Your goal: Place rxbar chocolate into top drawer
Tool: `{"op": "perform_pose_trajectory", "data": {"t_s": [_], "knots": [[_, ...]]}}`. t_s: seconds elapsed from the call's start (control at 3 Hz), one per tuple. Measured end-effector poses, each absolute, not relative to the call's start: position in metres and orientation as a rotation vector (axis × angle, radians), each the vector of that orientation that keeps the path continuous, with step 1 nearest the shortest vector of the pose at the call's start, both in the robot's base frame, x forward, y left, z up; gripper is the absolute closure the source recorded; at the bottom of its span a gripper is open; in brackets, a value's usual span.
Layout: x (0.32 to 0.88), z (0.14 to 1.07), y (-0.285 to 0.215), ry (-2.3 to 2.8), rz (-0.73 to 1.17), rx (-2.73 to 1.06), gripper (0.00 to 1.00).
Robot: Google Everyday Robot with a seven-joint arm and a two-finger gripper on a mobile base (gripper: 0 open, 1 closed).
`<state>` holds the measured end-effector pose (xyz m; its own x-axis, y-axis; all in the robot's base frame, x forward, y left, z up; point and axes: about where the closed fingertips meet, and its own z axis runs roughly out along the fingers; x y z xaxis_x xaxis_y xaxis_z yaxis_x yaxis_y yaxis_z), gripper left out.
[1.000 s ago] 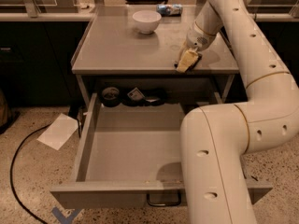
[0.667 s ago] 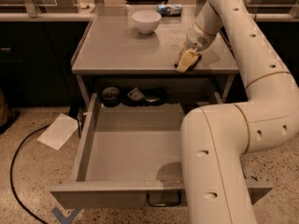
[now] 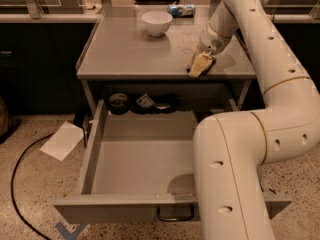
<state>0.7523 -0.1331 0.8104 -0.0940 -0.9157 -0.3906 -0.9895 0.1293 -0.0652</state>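
So, nothing much has been changed over the last second: no shift can be made out in the arm or in anything around it. Nearest, the top drawer [image 3: 92,149] is pulled fully out, handle at 6 o'clock. Its floor is left bare apart from the back edge at 12, where a black tape roll [image 3: 118,102] and a small packet [image 3: 146,100] are tucked under the table [image 3: 125,54].

Farther back, the gripper [image 3: 201,65] is set low at roughly 4 o'clock on the tabletop, right by the front edge. How wide it is open can't be told, nor whether anything is gripped. The rxbar chocolate isn't clearly made out. A dark sliver [image 3: 210,64] touching the gripper at its 3 o'clock is probably it, though a shadow can't be ruled out. Farthest off, a white bowl [image 3: 156,22] is seen near 12 and a bluish packet [image 3: 181,9] near 1.

For the task, a pause at the pick-up stage is suggested: the bar isn't lifted yet, and nothing has been put in the drawer.
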Motion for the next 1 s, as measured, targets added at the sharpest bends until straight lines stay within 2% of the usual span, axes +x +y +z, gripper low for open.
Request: {"op": "perform_pose_trajectory", "data": {"t_s": [0.33,1.0], "knots": [[0.7523,0.8103,-0.1331,2.078,0.306,-1.848,0.81],[0.7523,0.8195,-0.1331,2.078,0.306,-1.848,0.35]]}}
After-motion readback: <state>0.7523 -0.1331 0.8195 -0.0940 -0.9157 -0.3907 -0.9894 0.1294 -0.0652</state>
